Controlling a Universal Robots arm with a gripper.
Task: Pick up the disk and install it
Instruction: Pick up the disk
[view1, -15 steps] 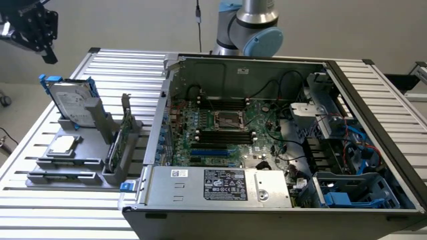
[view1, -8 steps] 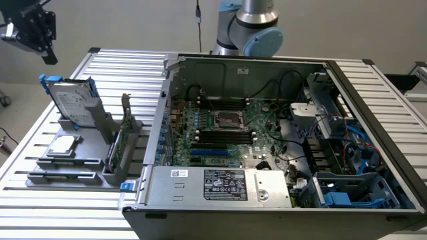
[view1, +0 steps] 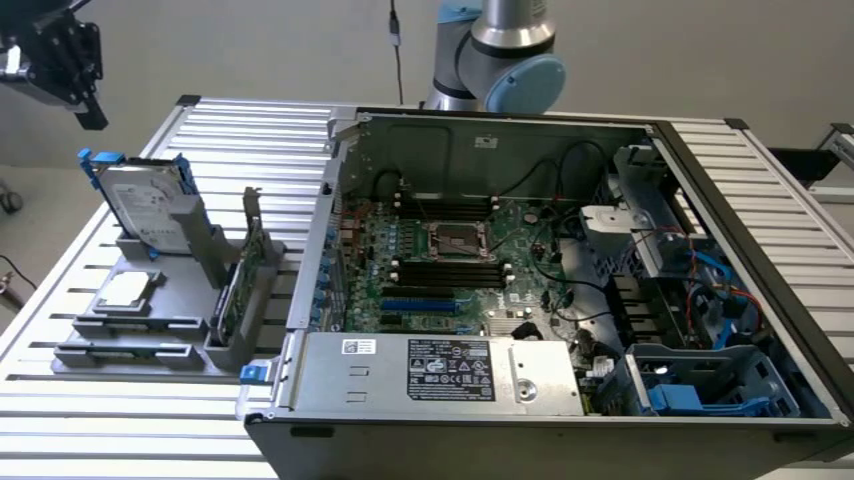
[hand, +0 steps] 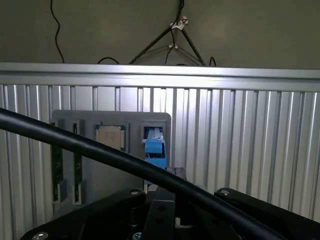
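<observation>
Pincer (view1: 83, 100) well above the disk (view1: 144, 208)

Slatted metal bench (view1: 120, 430) carries an open computer case (view1: 534, 135). Inside: green motherboard (view1: 454, 270), silver power supply (view1: 441, 368) on near edge, blue-trimmed cage (view1: 707, 385) at exterior view's right. Grey holder (view1: 120, 355) beside case, exterior view's left. Square silver chip (view1: 124, 291) flat on it, green circuit card (view1: 234, 290) upright in slot.

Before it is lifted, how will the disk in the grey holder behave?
The disk looks like a metal slab: probably stiff and heavy for its size. Standing on edge in the grey holder, it may tip if pushed. Its blue carrier might be slippery plastic.
</observation>
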